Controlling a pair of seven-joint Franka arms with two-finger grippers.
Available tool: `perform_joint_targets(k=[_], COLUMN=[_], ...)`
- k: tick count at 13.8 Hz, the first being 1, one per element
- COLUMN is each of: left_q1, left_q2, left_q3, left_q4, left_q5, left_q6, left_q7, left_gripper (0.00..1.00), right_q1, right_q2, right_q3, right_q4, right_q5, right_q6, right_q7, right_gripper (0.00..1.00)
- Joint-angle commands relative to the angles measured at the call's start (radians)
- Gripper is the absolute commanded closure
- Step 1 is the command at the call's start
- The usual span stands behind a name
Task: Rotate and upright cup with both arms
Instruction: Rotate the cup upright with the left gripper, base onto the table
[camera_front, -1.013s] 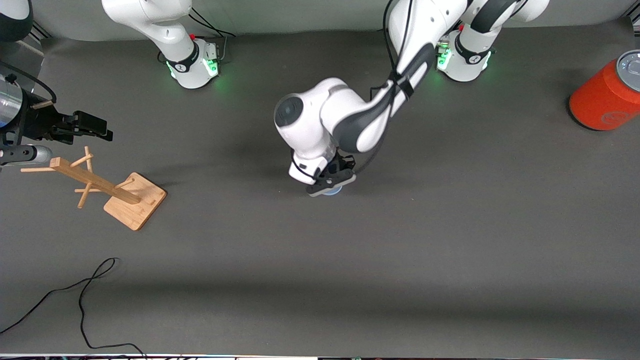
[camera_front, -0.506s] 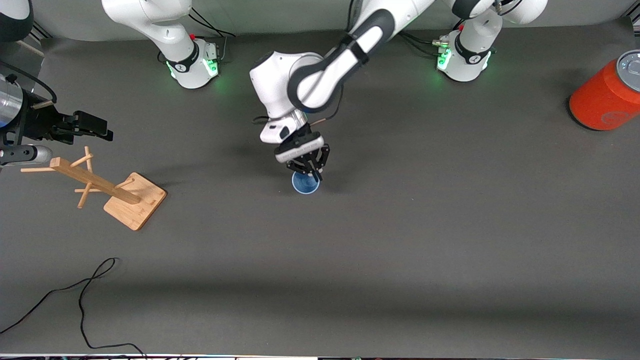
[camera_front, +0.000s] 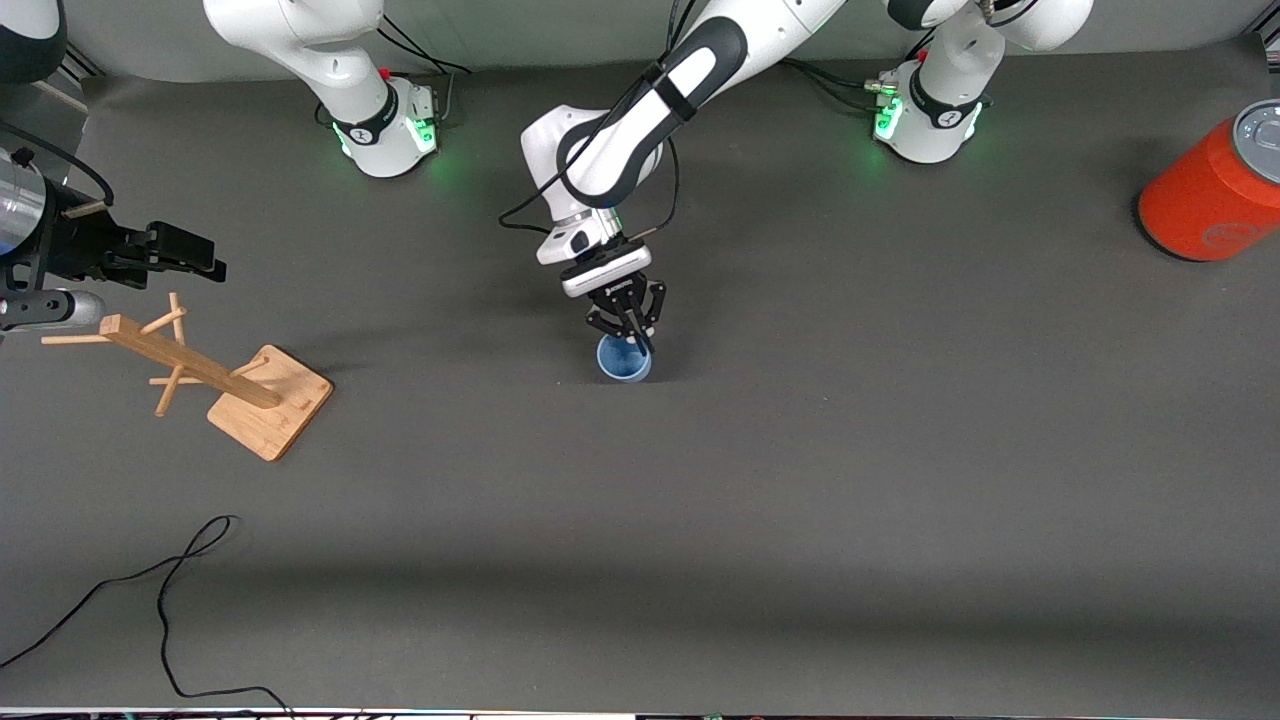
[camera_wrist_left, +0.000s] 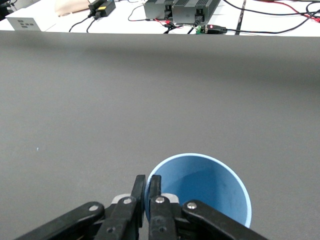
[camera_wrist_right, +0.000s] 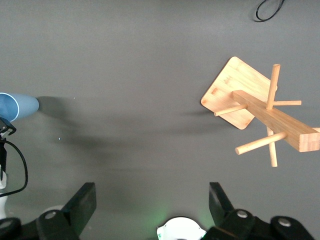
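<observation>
The worktop (camera_front: 900, 480) is a wide dark grey surface. At the left arm's end of it stands a large orange can (camera_front: 1215, 195) with a grey top, well apart from everything else. Toward the right arm's end a wooden rack (camera_front: 215, 370) with pegs stands on a square base, and a thin black cable (camera_front: 165, 590) lies nearer to the front camera than the rack.

The left arm (camera_front: 640, 130) reaches from its base down to the middle of the worktop. The right arm (camera_front: 330, 60) waits at its own end, its end effector (camera_front: 165, 255) up in the air over the worktop just by the rack's pegs, the two fingers spread wide with nothing between them.

The cup (camera_front: 624, 358) is small, pale blue, smooth and without a handle, wider at the rim than at the bottom. It is held tilted in the middle of the worktop with its mouth leaning toward the front camera, and its inside looks empty. The left end effector (camera_front: 632, 338) is directly above it, fingers (camera_wrist_left: 156, 197) pressed together and pinching the cup's rim, one finger inside the wall and one outside.
</observation>
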Motion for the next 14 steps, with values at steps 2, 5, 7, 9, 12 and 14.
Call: perform_joint_targets(k=[2,5,7,9,12,14], left_q1=[-0.038,-0.039,-0.038,-0.035,-0.021,0.003], left_q2=[-0.002,0.006,0.012,0.008,-0.020,-0.038], left_q3=[0.019,0.019,0.019,0.019,0.014,0.016], left_q4=[-0.037,-0.037,-0.037,-0.032,0.001,0.088], left_q5=[0.056,0.062,0.067,0.065,-0.011,-0.144], left_q6=[-0.019,-0.033,-0.031,-0.033,-0.027,-0.033], left_q7=[-0.118,-0.127,-0.118,-0.098,0.061,0.227], left_gripper=[1.00,0.74,0.21,0.02,0.01,0.01], right_q1=[0.006,0.006,0.006,0.006,0.006,0.006], right_q2=[0.000,0.000,0.000,0.000,0.000,0.000], right_q3=[-0.006,-0.006,-0.006,-0.006,-0.006,-0.006], right_q4=[0.016,0.017,0.017,0.017,0.017,0.017], right_q5=[0.010,0.010,0.010,0.012,0.013,0.013], right_q6=[-0.014,-0.014,-0.014,-0.014,-0.014,-0.014], right_q7=[-0.015,-0.013,-0.013,-0.013,-0.013,-0.013], right_gripper=[0.00,0.00,0.00,0.00,0.00,0.00])
